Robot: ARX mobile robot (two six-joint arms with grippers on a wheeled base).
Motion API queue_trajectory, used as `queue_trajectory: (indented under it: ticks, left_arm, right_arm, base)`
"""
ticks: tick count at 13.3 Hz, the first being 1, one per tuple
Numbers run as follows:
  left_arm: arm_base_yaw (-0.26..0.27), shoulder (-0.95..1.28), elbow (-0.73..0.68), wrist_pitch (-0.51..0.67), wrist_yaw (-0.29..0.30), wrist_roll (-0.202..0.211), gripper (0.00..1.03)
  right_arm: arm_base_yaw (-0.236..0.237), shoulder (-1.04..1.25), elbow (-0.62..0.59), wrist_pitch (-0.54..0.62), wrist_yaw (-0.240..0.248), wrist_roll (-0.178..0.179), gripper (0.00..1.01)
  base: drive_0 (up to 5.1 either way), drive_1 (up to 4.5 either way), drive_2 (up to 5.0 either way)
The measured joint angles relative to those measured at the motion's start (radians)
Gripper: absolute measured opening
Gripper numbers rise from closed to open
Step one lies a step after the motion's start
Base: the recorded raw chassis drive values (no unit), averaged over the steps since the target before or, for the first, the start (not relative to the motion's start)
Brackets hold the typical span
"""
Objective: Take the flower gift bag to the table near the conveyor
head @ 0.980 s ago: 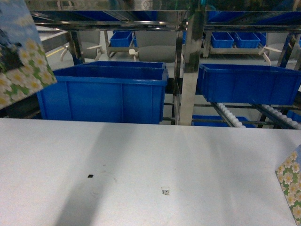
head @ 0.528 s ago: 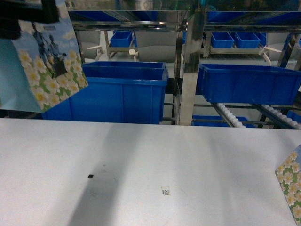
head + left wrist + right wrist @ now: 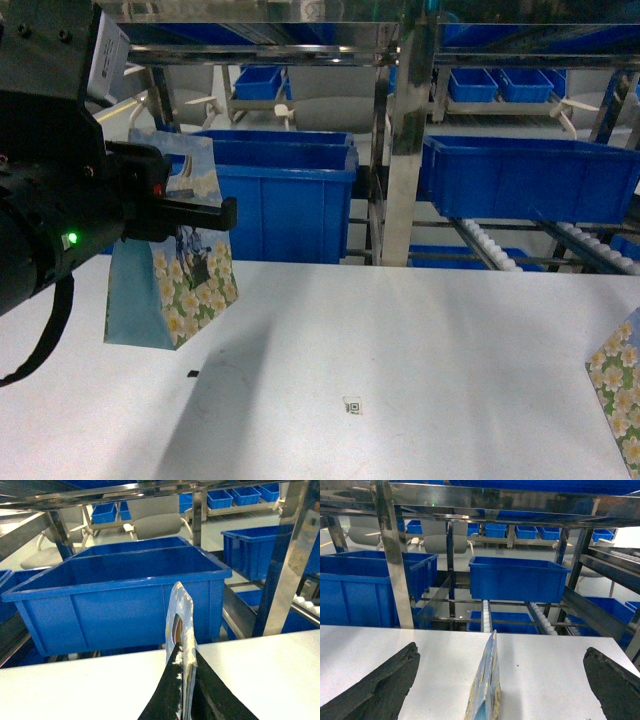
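Head view: your left tool is clamped on the side edge of the flower gift bag, which hangs above the tabletop near its far left edge. The bag shows a blue-sky upper part, white-yellow flowers lower down, a dark figure mid-face and a pale blue side panel; whether its base touches the surface cannot be told. From the left wrist view you see the bag edge-on, the handle hole visible, both black fingers pressed against it.

Behind the bag stands a large blue bin in the steel conveyor; white rollers slope to the right. Small black marks lie on the tabletop in front of the bag.

Your right tool stands wide open, straddling a second flowered bag at the right tabletop edge without touching it.
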Motion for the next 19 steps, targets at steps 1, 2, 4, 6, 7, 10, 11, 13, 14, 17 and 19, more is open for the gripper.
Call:
queue_trajectory:
  ticks: [1, 2, 4, 6, 7, 10, 11, 13, 14, 17, 19]
  left_arm:
    - [0.016, 0.036, -0.001, -0.014, 0.018, -0.026, 0.02]
    - [0.024, 0.055, -0.001, -0.017, 0.034, -0.053, 0.02]
    - [0.047, 0.090, -0.001, 0.026, 0.058, -0.074, 0.02]
    - [0.074, 0.150, -0.002, 0.101, 0.054, -0.077, 0.02]
    - [0.080, 0.168, -0.009, 0.130, 0.045, -0.077, 0.02]
    - [0.052, 0.212, -0.028, 0.161, 0.022, -0.073, 0.02]
    - [0.040, 0.220, -0.029, 0.166, 0.018, -0.068, 0.02]
    - [0.043, 0.237, -0.029, 0.146, 0.019, -0.049, 0.02]
    - [0.049, 0.239, -0.027, 0.142, 0.018, -0.050, 0.02]
    - [0.046, 0.228, -0.049, 0.141, 0.003, -0.028, 0.02]
    - [0.026, 0.210, -0.082, 0.147, -0.001, 0.023, 0.02]
  right_arm:
    - [0.000, 0.000, 0.000, 0.000, 0.000, 0.000, 0.98]
    - [0.000, 0.000, 0.000, 0.000, 0.000, 0.000, 0.98]
    - [0.000, 0.000, 0.000, -0.001, 0.000, 0.000, 0.98]
    - [0.000, 0.000, 0.000, 0.000, 0.000, 0.000, 0.98]
    - [0.000, 0.000, 0.000, 0.000, 0.000, 0.000, 0.98]
    - [0.000, 0.000, 0.000, 0.000, 0.000, 0.000, 0.98]
    - [0.000, 0.000, 0.000, 0.000, 0.000, 0.000, 0.98]
    - [0.000, 0.000, 0.000, 0.000, 0.000, 0.000, 0.98]
    - [0.000, 0.000, 0.000, 0.000, 0.000, 0.000, 0.98]
    - [0.000, 0.000, 0.000, 0.000, 0.000, 0.000, 0.98]
    - [0.000, 0.000, 0.000, 0.000, 0.000, 0.000, 0.98]
  base:
    - [0.0, 0.00, 0.0]
    - [0.0, 0.00, 0.0]
    - [0.0, 0.00, 0.0]
    - [0.0, 0.00, 0.0]
    - [0.0, 0.00, 0.0]
    - [0.0, 0.00, 0.0]
    - [0.0, 0.00, 0.0]
    - [0.0, 0.00, 0.0]
    - [0.0, 0.00, 0.0]
    - [0.0, 0.00, 0.0]
    - [0.0, 0.00, 0.0]
